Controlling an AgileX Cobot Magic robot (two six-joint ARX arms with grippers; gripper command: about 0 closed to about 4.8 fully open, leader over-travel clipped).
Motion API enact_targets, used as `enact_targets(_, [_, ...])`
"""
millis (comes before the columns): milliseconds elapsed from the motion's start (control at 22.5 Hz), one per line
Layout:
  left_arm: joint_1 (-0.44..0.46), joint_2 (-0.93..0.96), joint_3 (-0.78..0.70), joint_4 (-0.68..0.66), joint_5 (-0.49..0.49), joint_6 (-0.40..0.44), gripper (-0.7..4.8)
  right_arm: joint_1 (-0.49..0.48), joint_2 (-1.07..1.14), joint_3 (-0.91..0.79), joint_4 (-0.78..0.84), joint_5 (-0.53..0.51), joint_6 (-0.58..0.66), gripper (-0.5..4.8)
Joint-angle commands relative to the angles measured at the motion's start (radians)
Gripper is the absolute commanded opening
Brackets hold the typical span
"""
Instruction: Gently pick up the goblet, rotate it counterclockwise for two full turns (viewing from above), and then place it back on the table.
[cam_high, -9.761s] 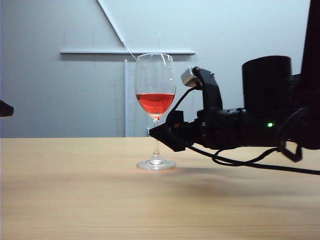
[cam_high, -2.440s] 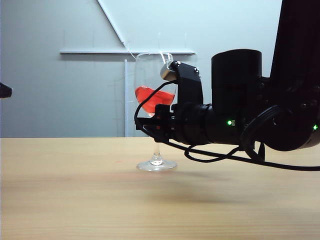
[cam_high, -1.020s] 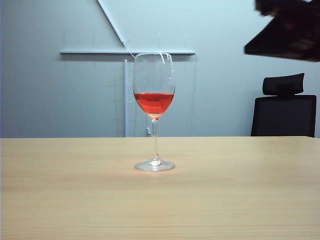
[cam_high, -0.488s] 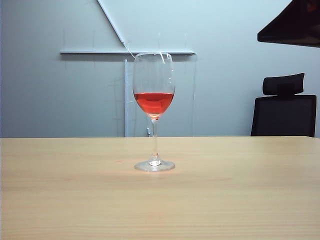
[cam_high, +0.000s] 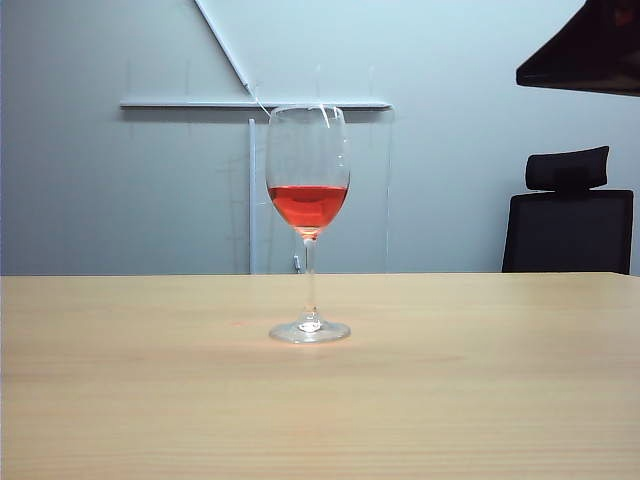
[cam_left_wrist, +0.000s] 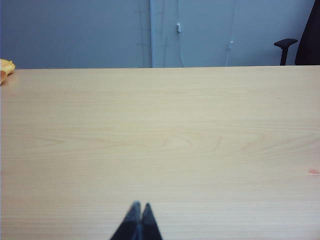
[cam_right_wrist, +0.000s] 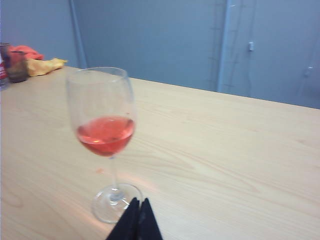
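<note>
Goblet (cam_high: 308, 215) stands upright on the worktop (cam_high: 480, 400), foot flat on the wood, roughly mid-worktop in the exterior view and slightly left of centre. Bowl holds red liquid in its lower part, surface level. Nothing touches the glass.

Right gripper (cam_right_wrist: 138, 218): fingertips pressed together, holding nothing. In the right wrist view the tips sit just beside the goblet's (cam_right_wrist: 103, 131) foot, above the worktop (cam_right_wrist: 240, 165); cannot tell whether they overlap it or only appear to. In the exterior view only a dark part of the right arm (cam_high: 585, 55) shows at the upper right corner, well above the worktop and well apart from the goblet.

Left gripper (cam_left_wrist: 138, 220): fingertips closed on each other, empty, over bare worktop (cam_left_wrist: 160, 130). Goblet not in the left wrist view.

Background: black office chair (cam_high: 568, 225) behind the far worktop edge, right side. Yellow cloth (cam_right_wrist: 45, 65) and a dark container (cam_right_wrist: 15, 62) at the far worktop corner in the right wrist view.
</note>
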Motion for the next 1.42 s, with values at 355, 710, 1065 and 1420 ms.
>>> enact_targets(355, [0.000, 0.000, 0.003, 0.012, 0.003, 0.000, -0.05, -0.319, -0.280, -0.013, -0.266, -0.185, -0.046, -0.08])
enact_targets(710, [-0.001, 0.000, 0.003, 0.012, 0.003, 0.000, -0.05, -0.536, -0.575, -0.160, -0.265, -0.206, 0.041, -0.08])
enact_targets(1065, [-0.001, 0.000, 0.003, 0.012, 0.002, 0.000, -0.05, -0.641, -0.599, -0.190, -0.298, -0.261, 0.059, -0.08])
enact_targets(1420, [-0.001, 0.000, 0.003, 0.012, 0.003, 0.000, -0.05, -0.666, -0.599, -0.190, -0.305, -0.242, 0.051, -0.08])
